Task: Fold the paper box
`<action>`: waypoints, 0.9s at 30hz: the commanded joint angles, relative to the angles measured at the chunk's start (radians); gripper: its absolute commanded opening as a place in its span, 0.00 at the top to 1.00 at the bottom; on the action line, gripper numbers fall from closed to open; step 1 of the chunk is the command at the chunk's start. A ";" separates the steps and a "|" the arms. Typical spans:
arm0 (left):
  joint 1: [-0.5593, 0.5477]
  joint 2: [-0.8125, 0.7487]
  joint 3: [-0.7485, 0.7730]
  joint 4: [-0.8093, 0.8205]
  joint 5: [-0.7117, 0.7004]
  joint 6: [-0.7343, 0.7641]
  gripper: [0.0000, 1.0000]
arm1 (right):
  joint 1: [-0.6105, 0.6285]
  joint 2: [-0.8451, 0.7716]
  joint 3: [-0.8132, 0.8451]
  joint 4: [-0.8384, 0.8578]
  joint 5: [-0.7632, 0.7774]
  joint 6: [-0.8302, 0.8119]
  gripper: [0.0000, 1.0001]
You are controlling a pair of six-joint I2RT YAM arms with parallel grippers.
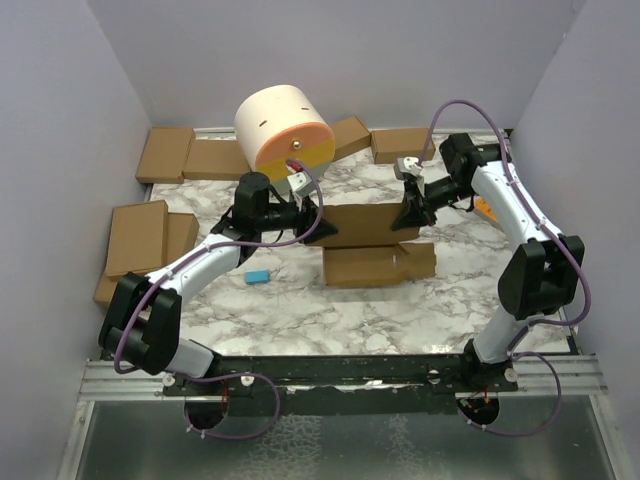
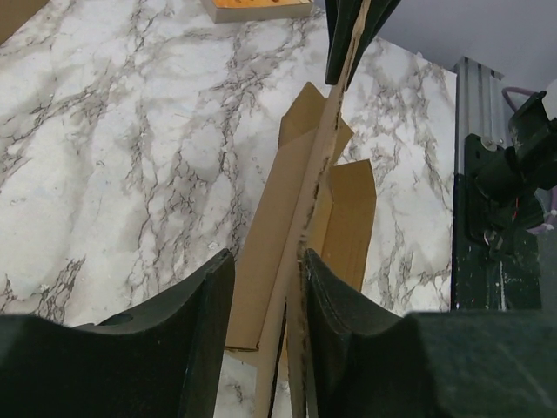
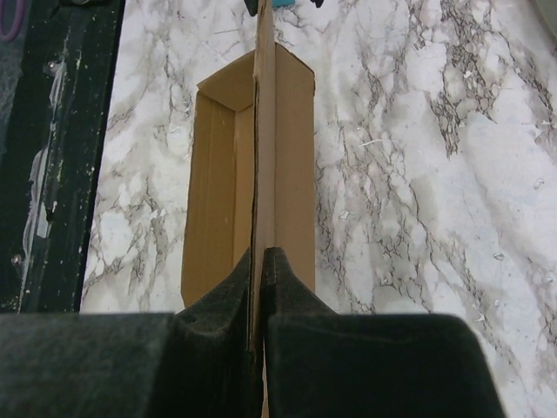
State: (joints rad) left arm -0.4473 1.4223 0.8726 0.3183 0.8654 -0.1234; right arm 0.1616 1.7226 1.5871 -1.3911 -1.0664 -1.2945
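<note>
The paper box (image 1: 375, 264) is a brown die-cut sheet at the table's middle. One panel stands upright and the rest is in front of it with its walls and flaps folded up. My left gripper (image 1: 318, 222) is at the panel's left end. In the left wrist view (image 2: 265, 257) its jaws are apart, with the panel's edge (image 2: 322, 165) between them against the right finger (image 2: 326, 292). My right gripper (image 1: 408, 215) is shut on the panel's right end. In the right wrist view (image 3: 263, 252) both pads pinch the thin cardboard edge (image 3: 265, 131).
A cream and orange cylinder (image 1: 283, 125) stands behind the left gripper. Several ready-made brown boxes line the back edge (image 1: 403, 144) and the left side (image 1: 137, 238). A small blue object (image 1: 257, 276) lies left of the sheet. An orange booklet (image 1: 487, 208) shows behind the right arm.
</note>
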 commanded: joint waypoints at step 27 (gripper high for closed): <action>-0.003 -0.034 -0.031 0.065 0.073 -0.021 1.00 | -0.015 0.010 0.043 0.014 -0.030 0.083 0.56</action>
State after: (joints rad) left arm -0.4549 1.4364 0.8761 0.3279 0.9569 -0.1234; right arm 0.1596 1.7344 1.5871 -1.3914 -1.0641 -1.2781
